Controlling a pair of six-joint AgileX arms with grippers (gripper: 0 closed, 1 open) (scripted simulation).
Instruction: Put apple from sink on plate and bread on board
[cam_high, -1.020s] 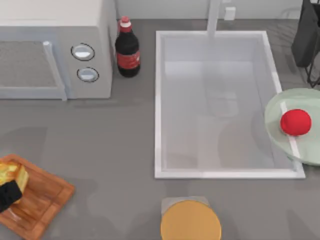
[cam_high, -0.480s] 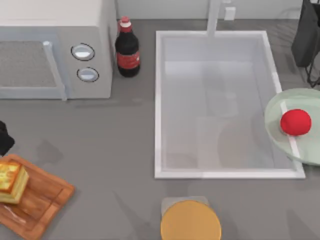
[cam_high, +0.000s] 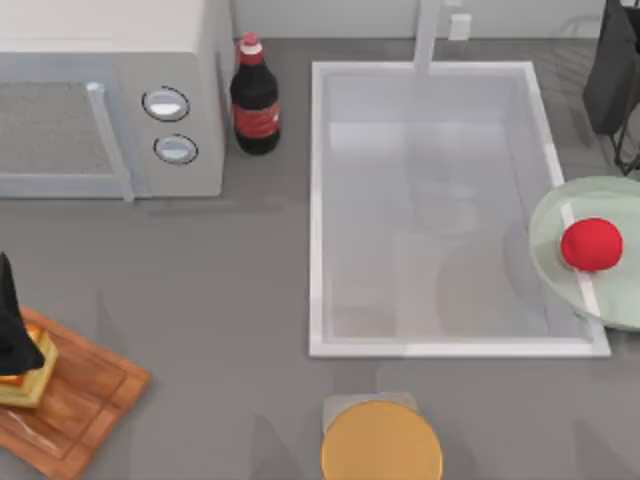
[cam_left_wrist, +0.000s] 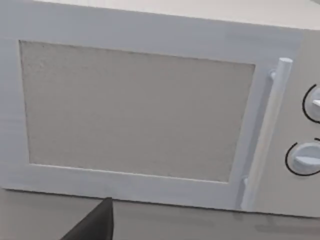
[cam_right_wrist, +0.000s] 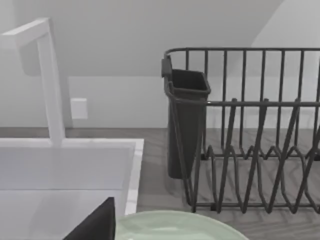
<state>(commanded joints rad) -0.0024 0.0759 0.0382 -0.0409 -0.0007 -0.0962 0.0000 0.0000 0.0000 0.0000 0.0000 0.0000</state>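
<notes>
At nine o'clock, your left gripper overlaps the golden, brown-crusted bread on the board; jaw state cannot be told. At three o'clock, the red apple sits on the green plate.

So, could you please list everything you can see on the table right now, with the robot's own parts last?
apple: one, red, on the plate.
plate: one, pale green, at the table's right edge, overlapping the sink's right rim.
sink: one, pale grey-white, centre right, with a tap post at its far side.
bread: one, yellow-golden, on the board.
board: one, brown wood, near left corner.
microwave: one, pale grey, far left.
cola bottle: one, dark with red label, beside the microwave.
orange-yellow disc: one, near edge, in front of the sink.
dish rack: one, dark wire, far right.
left gripper: black, above the bread.
right gripper: black, near the plate.
</notes>
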